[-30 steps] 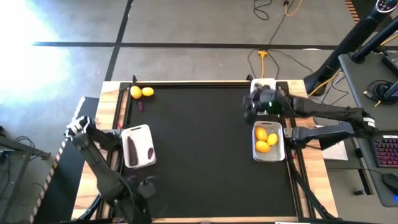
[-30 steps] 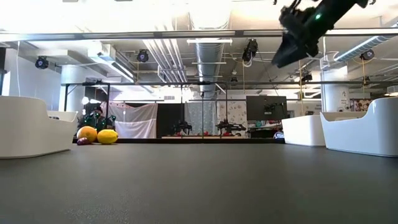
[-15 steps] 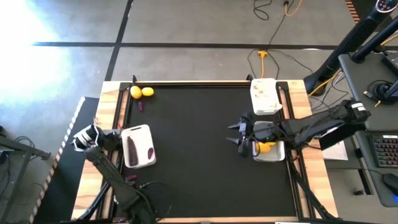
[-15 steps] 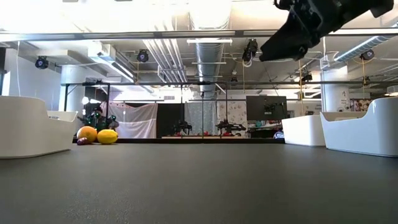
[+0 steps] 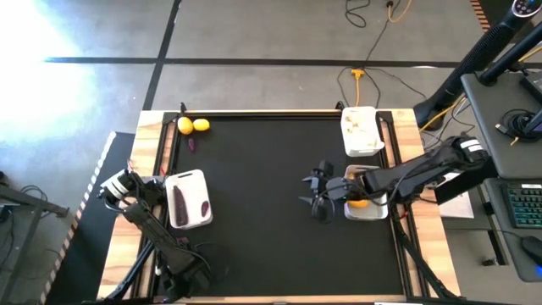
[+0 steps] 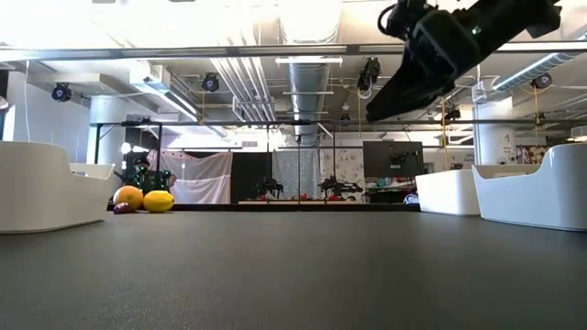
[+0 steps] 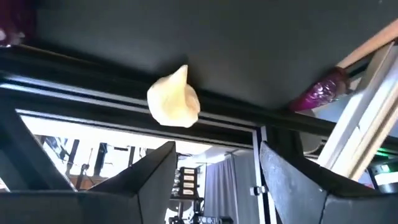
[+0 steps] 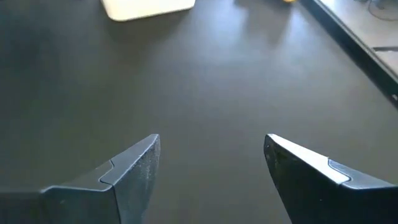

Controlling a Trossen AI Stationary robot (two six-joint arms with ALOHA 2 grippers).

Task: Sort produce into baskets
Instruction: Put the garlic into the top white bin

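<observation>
My right gripper (image 5: 315,193) hangs open and empty above the mat, just off the lemon basket (image 5: 370,208) at the right edge; the left gripper (image 5: 114,185) waits, open, over the mat's near left corner. The orange and lemon left at the far left corner look firm, light and prone to rolling, so I would pinch one across its middle. The mat (image 5: 271,229) between is bare, but the table rail (image 5: 254,112) runs close behind them.
</observation>
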